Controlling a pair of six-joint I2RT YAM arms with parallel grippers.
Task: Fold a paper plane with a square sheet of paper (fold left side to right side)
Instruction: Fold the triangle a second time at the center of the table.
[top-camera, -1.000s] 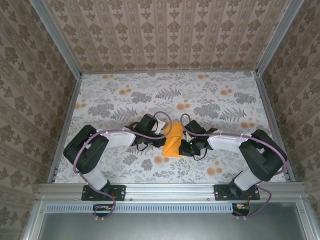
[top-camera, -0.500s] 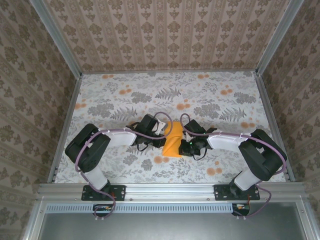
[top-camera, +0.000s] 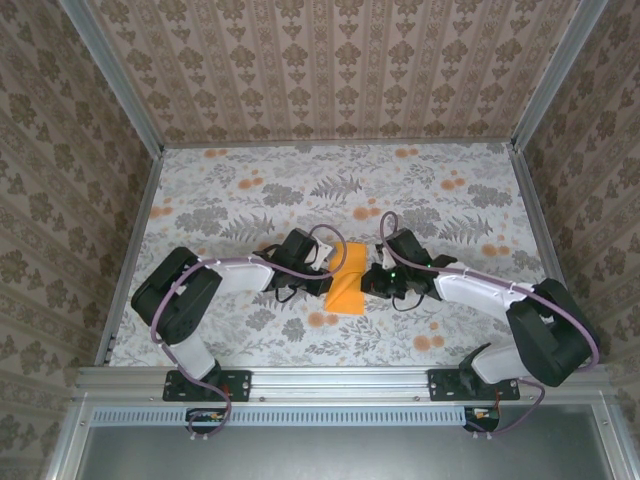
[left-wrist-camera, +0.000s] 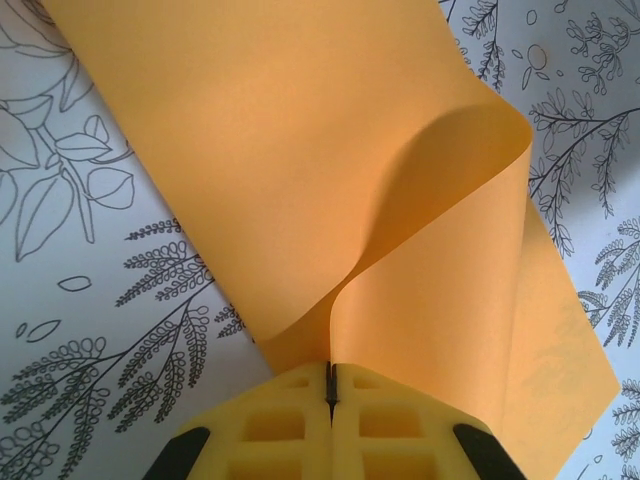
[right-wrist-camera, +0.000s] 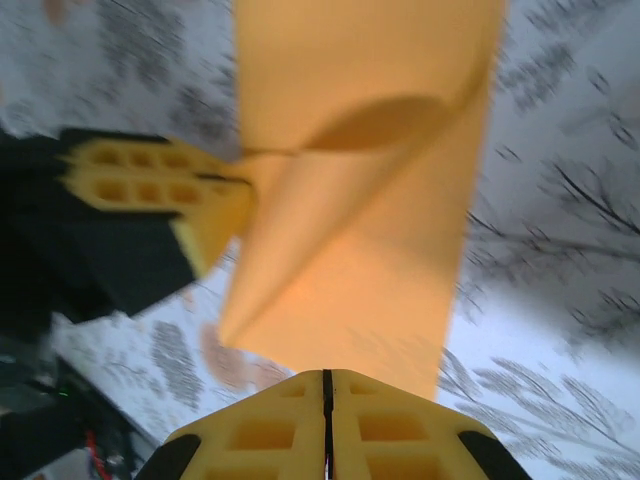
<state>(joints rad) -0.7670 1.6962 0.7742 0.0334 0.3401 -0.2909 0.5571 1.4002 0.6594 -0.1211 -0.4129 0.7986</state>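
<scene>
Yellow pads, moulded with square hollows, of the left pincer (left-wrist-camera: 329, 385), clenched together on a lifted edge of the square sheet of paper (left-wrist-camera: 300, 170). Thin, smooth, bright orange material, rising from the counter (left-wrist-camera: 90, 330) in a soft rounded wave toward that grip and flat elsewhere. Same yellow pads on the right pincer (right-wrist-camera: 326, 385), pressed shut just at the opposite border of the sheet. Paper caught between them or not: impossible to tell through the blur of that wrist view.

From above, a narrow orange strip near the middle of the counter, between both pincers, with its left and right borders partly hidden under them.

White cloth (top-camera: 250, 190) over the counter, printed with grey ferns and pale orange flowers. Around it, beige walls (top-camera: 330, 70) with a repeated damask ornament, and bare metal posts (top-camera: 113, 75) at the corners.
</scene>
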